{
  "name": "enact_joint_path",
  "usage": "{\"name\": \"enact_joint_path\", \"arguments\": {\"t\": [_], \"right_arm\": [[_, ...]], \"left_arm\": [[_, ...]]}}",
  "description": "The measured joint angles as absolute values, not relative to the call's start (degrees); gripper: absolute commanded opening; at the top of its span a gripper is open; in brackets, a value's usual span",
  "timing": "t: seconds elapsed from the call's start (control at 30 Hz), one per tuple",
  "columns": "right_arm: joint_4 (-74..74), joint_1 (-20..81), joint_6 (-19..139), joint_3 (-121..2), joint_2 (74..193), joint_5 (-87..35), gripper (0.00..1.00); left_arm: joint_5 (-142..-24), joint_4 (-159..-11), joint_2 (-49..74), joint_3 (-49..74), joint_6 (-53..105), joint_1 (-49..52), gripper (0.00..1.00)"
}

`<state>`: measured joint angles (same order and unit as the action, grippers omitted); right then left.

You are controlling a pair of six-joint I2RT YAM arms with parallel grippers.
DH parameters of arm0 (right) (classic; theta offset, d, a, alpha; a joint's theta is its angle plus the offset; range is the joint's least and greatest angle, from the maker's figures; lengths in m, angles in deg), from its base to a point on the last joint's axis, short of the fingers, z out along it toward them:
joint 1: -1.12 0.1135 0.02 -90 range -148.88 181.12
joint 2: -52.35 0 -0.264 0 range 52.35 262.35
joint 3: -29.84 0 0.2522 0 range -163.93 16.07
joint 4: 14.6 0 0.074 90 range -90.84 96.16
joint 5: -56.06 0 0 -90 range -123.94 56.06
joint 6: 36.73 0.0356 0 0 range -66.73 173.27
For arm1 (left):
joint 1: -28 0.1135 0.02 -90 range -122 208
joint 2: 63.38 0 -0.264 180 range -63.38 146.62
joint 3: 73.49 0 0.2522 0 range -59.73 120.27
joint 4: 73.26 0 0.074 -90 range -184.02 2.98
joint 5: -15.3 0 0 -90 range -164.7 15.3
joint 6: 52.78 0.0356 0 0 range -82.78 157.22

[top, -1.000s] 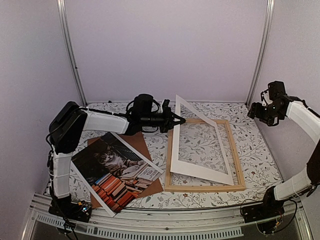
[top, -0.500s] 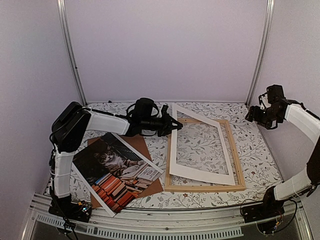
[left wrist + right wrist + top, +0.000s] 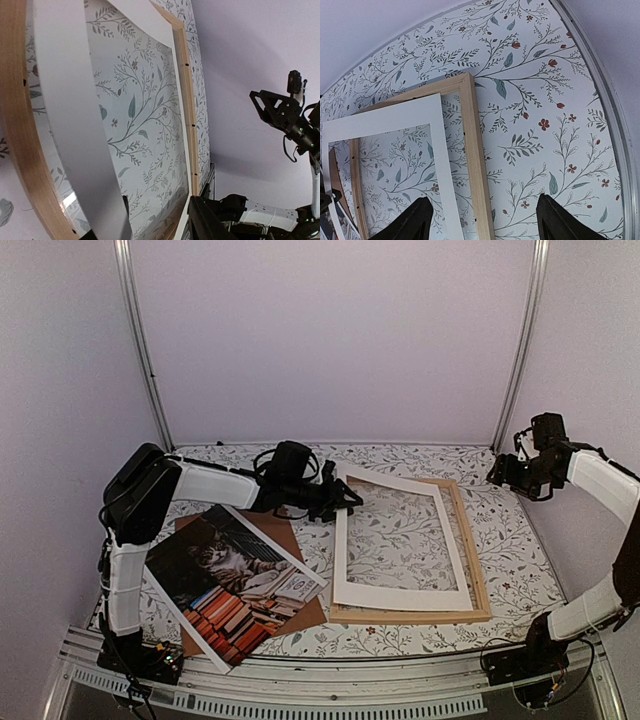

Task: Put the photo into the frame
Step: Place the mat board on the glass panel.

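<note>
The table, covered in a cloth printed with leaves and small flowers, fills the floor of the white-walled cell. The frame lies flat on it, right of centre, with the cloth showing through its opening. The white mat lies across the frame, slightly askew: its left strip is over the frame's left bar, and its far left corner sticks out beyond the frame's far left corner. Whether that corner rests flat or is a little raised cannot be told.

The photo is outside the frame, at the near left of the table. It lies picture side up and turned on a diagonal, its near corner close to the table's near edge. It rests on the brown backing board, which shows past its far and right edges. Neither touches the frame.

The left arm reaches across the far left of the table. The left gripper sits low at the mat's far left corner; in the left wrist view its jaws stand apart, with the mat's strip just beside one finger and not clamped. The right gripper hangs in the air above the far right corner of the table, its fingers spread wide with nothing between them.
</note>
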<state>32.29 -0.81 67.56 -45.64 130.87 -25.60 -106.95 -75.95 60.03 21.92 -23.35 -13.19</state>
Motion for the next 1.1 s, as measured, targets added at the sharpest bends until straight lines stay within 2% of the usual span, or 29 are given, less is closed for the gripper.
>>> {"name": "enact_joint_path", "arguments": {"t": [0.33,0.47,0.7,0.87,1.1], "right_arm": [[31.46,-0.81,67.62,-44.26,131.61,-24.18,0.75],[30.89,-0.81,67.64,-44.13,131.66,-23.83,0.75],[30.34,-0.81,67.67,-43.58,132.49,-22.89,0.75],[30.34,-0.81,67.64,-43.52,132.49,-22.84,0.75],[30.37,-0.81,67.6,-43.52,132.49,-22.84,0.75]], "left_arm": [[-104.94,-82.99,60.03,23.03,-18.37,-13.19,0.46],[-103.52,-87.03,60.03,24.61,-15.81,-13.19,0.4],[-102.58,-90.66,60.03,27.1,-13.36,-13.25,0.22],[-102.5,-91.21,60.76,28.76,-13.43,-13.63,0.18],[-102.52,-91.21,63.36,30.31,-13.98,-14.02,0.17]]}}
